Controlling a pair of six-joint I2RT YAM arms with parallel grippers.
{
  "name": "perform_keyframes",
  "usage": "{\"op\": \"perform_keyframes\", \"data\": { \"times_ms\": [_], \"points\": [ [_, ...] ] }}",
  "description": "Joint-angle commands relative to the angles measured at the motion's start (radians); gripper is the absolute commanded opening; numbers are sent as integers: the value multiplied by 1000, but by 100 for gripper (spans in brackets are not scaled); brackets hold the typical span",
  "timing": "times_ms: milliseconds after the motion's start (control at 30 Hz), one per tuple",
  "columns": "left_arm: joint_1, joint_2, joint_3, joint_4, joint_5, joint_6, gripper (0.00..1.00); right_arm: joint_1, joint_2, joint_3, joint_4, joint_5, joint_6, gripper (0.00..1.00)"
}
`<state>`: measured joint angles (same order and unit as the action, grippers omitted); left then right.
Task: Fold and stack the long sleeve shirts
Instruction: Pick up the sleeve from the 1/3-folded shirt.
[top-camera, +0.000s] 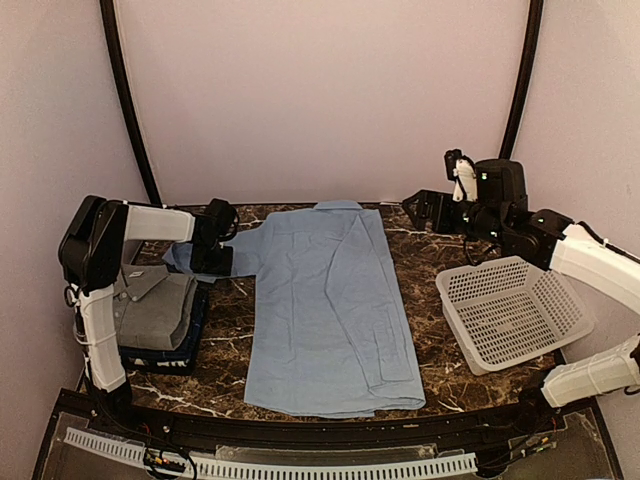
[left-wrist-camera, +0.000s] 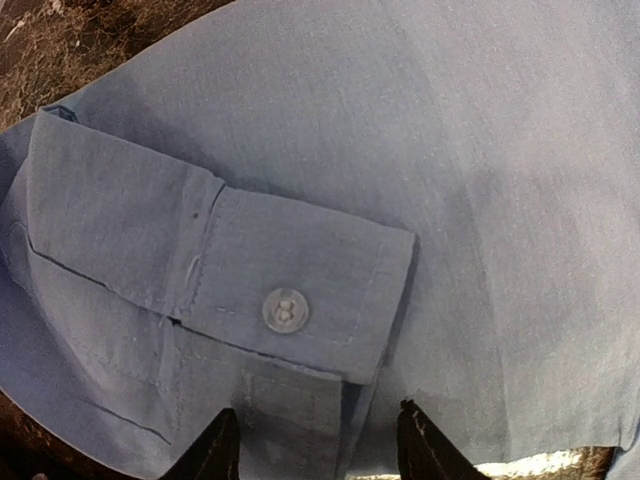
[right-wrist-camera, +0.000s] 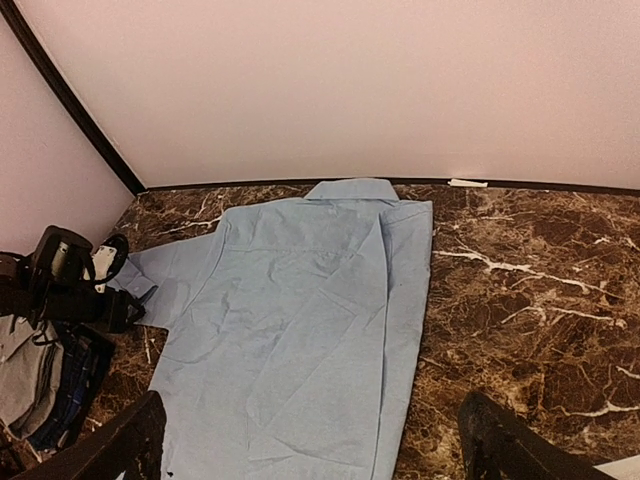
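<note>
the light blue shirt (top-camera: 325, 300), woven cloth, lies flat mid-table on the brown marble table (right-wrist-camera: 520, 300), collar far, its round-buttoned cuff (left-wrist-camera: 290, 290) at left. left claw (left-wrist-camera: 318, 455) stands apart over that cuff; right claw (right-wrist-camera: 315, 445) gapes wide, empty.

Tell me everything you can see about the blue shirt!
The blue shirt is light blue, soft, slightly wrinkled cloth. It lies flat on the dark marble table, collar toward the far wall. One sleeve is folded down over its body; the other reaches toward the left side, its cuff folded back, showing a pale button. The left gripper hovers open just over that cuff.
</note>
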<state>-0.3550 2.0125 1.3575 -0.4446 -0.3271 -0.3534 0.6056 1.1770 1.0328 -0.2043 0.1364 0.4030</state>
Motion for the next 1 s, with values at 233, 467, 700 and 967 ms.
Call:
{"op": "perform_keyframes", "data": {
  "times_ms": [233, 467, 700, 967],
  "points": [
    [10, 26, 26, -64, -93, 29, 30, -4, 44, 10, -9, -107, 5, 99],
    [10, 25, 60, -86, -91, 37, 6, 19, 54, -34, 17, -120, 36, 99],
    [10, 13, 96, -113, -104, 51, 0, 92, 110, -52, 19, -129, 61, 99],
    [10, -111, 110, -138, -61, 53, 0, 274, 223, -21, 12, -31, 93, 99]
  ]
}}
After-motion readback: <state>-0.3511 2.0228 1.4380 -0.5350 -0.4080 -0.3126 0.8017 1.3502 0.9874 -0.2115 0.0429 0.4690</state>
